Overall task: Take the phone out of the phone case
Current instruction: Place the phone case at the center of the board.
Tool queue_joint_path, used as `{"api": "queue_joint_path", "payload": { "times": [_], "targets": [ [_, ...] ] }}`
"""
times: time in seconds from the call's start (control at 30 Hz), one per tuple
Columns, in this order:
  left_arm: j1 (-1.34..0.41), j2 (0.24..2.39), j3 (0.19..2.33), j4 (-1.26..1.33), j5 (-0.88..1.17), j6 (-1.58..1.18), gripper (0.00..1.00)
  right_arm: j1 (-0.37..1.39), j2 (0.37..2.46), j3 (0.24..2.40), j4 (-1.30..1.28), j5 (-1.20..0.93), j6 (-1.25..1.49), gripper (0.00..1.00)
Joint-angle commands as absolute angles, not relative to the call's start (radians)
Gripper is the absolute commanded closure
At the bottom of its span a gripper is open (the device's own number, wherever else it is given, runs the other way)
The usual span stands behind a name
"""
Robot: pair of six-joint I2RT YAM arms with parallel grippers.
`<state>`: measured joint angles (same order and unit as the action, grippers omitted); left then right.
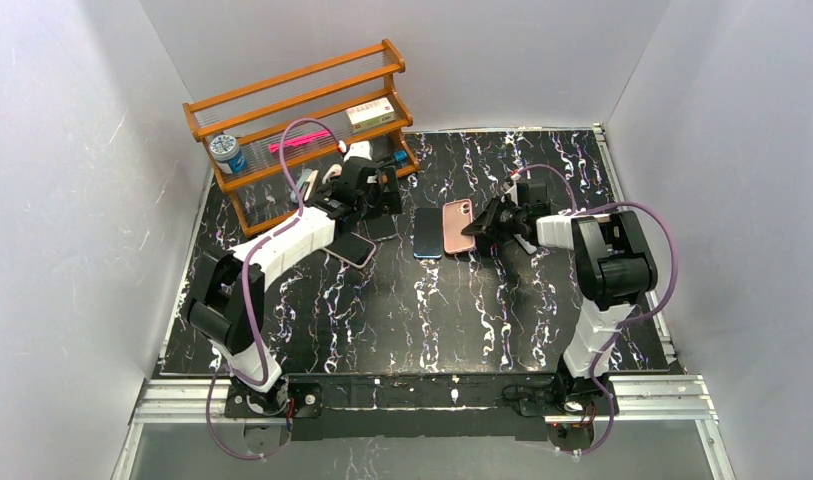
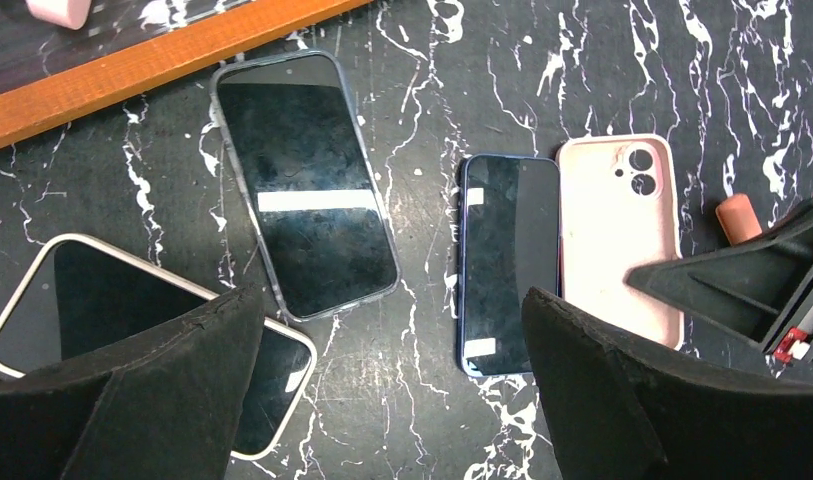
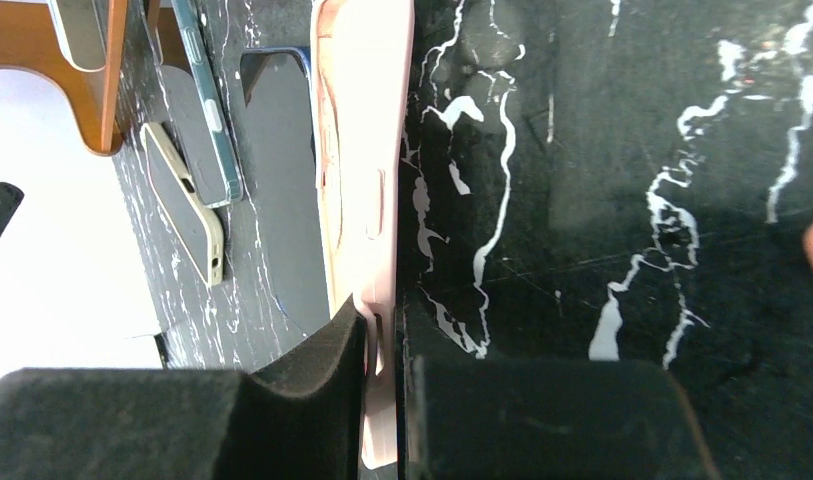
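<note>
**Left jaws wide over the phones, right jaws pinching the pink case**

We see a black worktop with white marble veins [image 1: 432, 320]. An orange-brown wooden rack [image 1: 292, 110] stands at its far left corner.

The left gripper [image 2: 392, 310] hovers near the far edge, just in front of the rack. Its two black padded fingers [image 2: 132, 400] are spread wide and nothing is between them. In the left wrist view two phones lie under it with the screen up. One is a phone in a clear grey case [image 2: 307, 185], and the other is a phone in a cream-rimmed case [image 2: 132, 310] that is partly hidden by the left finger.

The dark blue phone [image 2: 507, 260] lies screen up near the middle of the far half of the worktop. No case is around it. Its right long edge is right against the soft pink phone case [image 2: 617, 235]. The case shows its open inside, with the camera cut-out toward the far edge.

The right gripper [image 3: 384, 345] comes from the right side. Its jaws are pressed on the right long edge of the pink case, and the thin pink wall is pinched between the two black pads. In the right wrist view we see the case from its side. We cannot tell if this edge is lifted from the worktop or is lying flat.
</note>
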<state>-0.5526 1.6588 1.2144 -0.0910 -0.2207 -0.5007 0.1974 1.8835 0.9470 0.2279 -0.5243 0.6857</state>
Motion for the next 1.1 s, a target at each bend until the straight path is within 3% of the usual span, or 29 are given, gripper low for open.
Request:
{"api": "queue_joint_path", "payload": {
  "times": [0.0, 0.37, 0.63, 0.8, 1.07],
  "targets": [
    [-0.527, 1.619, 1.206, -0.131, -0.202, -0.563, 0.02, 0.232, 1.908, 0.989, 0.228, -0.545, 0.693, 0.93],
    [-0.520, 1.654, 1.264, -0.311, -0.305, -0.612, 0.02, 0.237, 1.859, 1.008, 0.042, -0.408, 0.557, 0.62],
    [-0.520, 1.648, 1.256, -0.342, -0.281, -0.593, 0.02, 0.255, 1.836, 1.013, -0.035, -0.367, 0.484, 0.61],
    [-0.520, 1.685, 1.294, -0.386, -0.273, -0.568, 0.02, 0.255, 1.803, 1.021, -0.106, -0.282, 0.428, 0.54],
    [-0.520, 1.823, 1.411, -0.430, -0.275, -0.536, 0.02, 0.255, 1.646, 0.923, -0.037, -0.217, 0.383, 0.28]
  ]
}}
